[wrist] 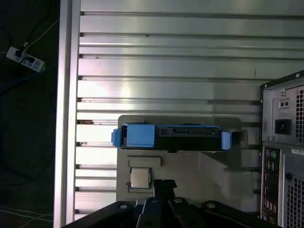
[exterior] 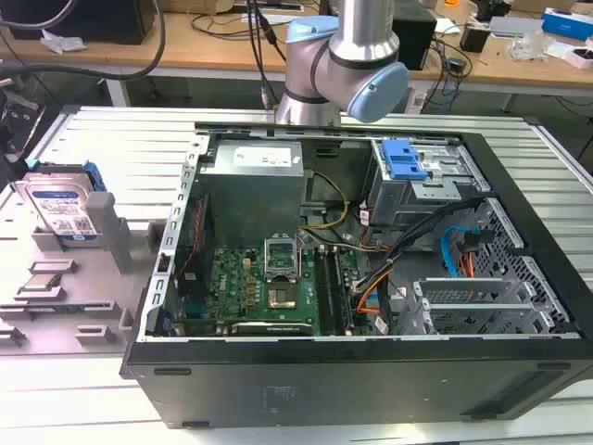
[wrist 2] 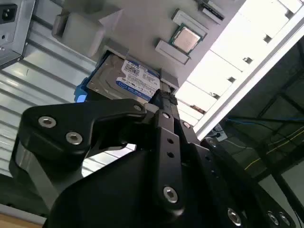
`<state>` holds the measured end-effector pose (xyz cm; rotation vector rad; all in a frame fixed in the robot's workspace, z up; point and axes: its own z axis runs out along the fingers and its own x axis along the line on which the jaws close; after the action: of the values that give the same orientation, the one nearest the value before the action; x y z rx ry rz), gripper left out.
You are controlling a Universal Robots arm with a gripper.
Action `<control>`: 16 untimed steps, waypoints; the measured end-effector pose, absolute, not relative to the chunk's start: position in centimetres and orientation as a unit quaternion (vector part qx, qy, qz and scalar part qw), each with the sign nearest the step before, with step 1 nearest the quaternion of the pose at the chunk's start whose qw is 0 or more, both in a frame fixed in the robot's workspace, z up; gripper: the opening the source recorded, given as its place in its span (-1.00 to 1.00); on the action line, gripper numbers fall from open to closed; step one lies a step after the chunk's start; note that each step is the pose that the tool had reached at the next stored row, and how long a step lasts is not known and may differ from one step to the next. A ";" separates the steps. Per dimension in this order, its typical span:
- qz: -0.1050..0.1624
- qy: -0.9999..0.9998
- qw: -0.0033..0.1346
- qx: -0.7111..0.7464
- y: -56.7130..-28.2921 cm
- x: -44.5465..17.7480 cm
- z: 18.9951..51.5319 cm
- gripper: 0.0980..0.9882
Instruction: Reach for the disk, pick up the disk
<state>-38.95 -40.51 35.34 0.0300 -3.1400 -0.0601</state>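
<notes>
Beyond your black claw (wrist 2: 164,99), you see the disk (wrist 2: 124,81): silver metal, white-and-blue label (wrist 2: 138,78), blue bracket (wrist: 140,135). Its holder (wrist: 199,166) is grey; the table (wrist: 166,61) under it is ribbed silver.

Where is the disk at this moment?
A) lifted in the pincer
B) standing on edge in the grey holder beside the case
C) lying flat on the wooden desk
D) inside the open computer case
B: the disk stands on edge in the grey holder, at the exterior view's left of the open computer case.
</notes>
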 end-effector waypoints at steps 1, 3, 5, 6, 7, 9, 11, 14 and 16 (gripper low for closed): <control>-0.019 -1.000 0.001 0.020 -40.5 -39.0 35.3 -0.98; -0.019 -0.999 0.001 0.043 -40.5 -39.0 35.3 -0.98; -0.019 -0.998 0.001 0.058 -40.5 -39.0 35.3 -0.98; -0.019 -0.998 0.001 0.063 -40.5 -39.0 35.3 -0.98; -0.019 -0.997 0.002 0.069 -40.5 -39.0 35.3 -0.98; -0.019 -0.996 0.002 0.086 -40.5 -39.0 35.3 -0.98; -0.019 -0.995 0.002 0.099 -40.5 -39.0 35.3 -0.98; -0.019 -0.993 0.002 0.114 -40.5 -39.0 35.3 -0.98; -0.019 -0.992 0.003 0.124 -40.5 -39.0 35.3 -0.98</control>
<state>-38.95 -40.51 35.33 0.3883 -3.1117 -0.0595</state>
